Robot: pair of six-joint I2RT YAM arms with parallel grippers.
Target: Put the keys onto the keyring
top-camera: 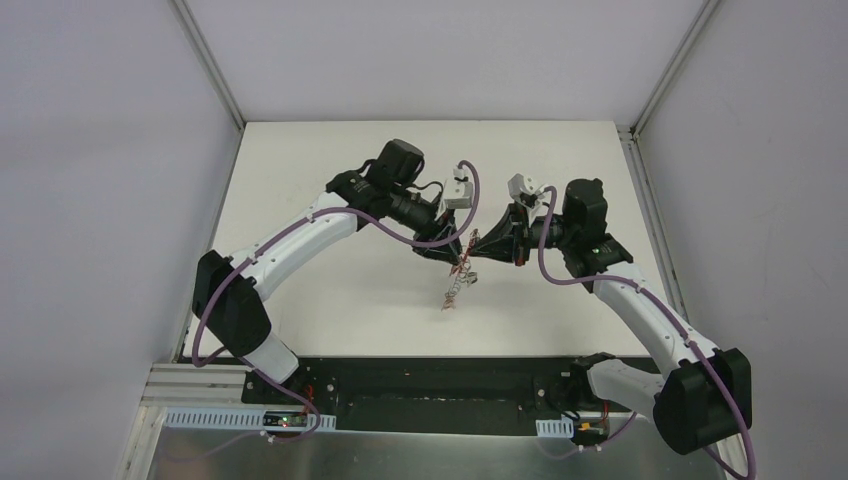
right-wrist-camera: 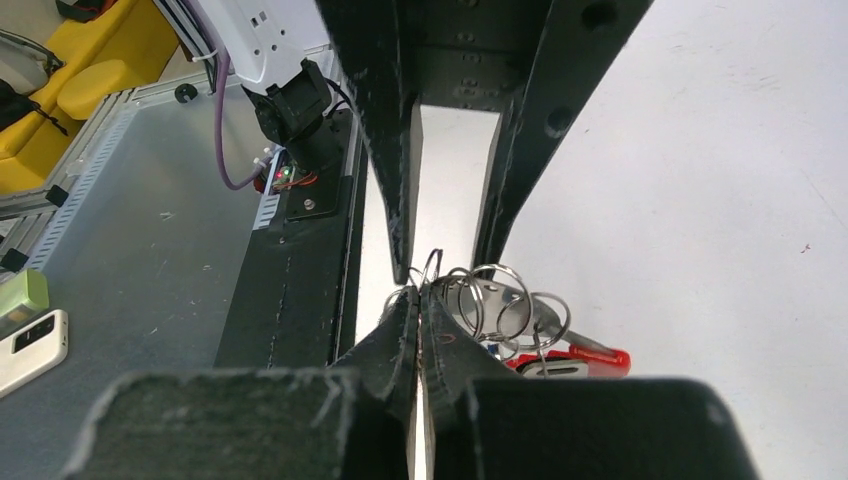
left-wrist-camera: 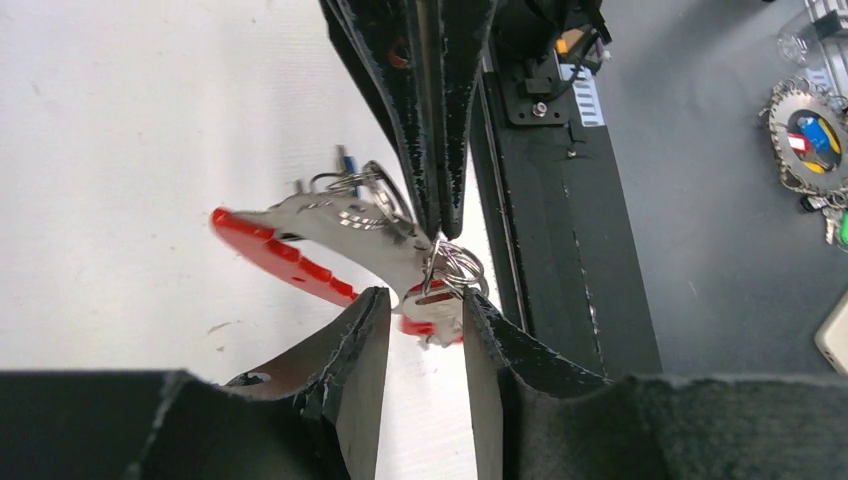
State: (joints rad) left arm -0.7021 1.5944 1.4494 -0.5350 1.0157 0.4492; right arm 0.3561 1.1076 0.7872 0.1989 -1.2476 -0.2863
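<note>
Matte white counter point(top-camera: 350, 320), faintly scuffed, boxed by pale grey wall panels point(top-camera: 110, 150) with aluminium rails at the far corners. Black base strip along the near edge.

Two arms in white shells with black joints, each trailed by a purple cable: left arm point(top-camera: 300, 235) bent at the elbow near the left edge, forearm reaching inward; right arm point(top-camera: 650, 310) mirrored from the right edge. Wrists tipped toward each other, tips close together over the counter's middle.

One keyring point(left-wrist-camera: 340, 225) dangling there, slightly toward the near edge: flat, bright silver plate with punched slots, backed by a thick, glossy red curved band point(left-wrist-camera: 280, 255), plus a cluster of thin grey wire rings point(right-wrist-camera: 500, 295), several overlapping, exact number not readable. One small blue-tipped piece point(left-wrist-camera: 347, 162) poking up behind the plate. Lower end low over the counter; touching or not, cannot tell.

At the right pincer point(right-wrist-camera: 417, 298), two black, rough-edged wedge fingers point(right-wrist-camera: 395, 350) pressed together, nipping one wire ring at the very tips. At the left pincer point(left-wrist-camera: 425, 300), the same black wedges spread apart, a strip of white counter visible between them, with the plate's end and a red bit sitting in the gap. Contact with either wedge not discernible. Red bit: key head or band end, cannot tell.
</note>
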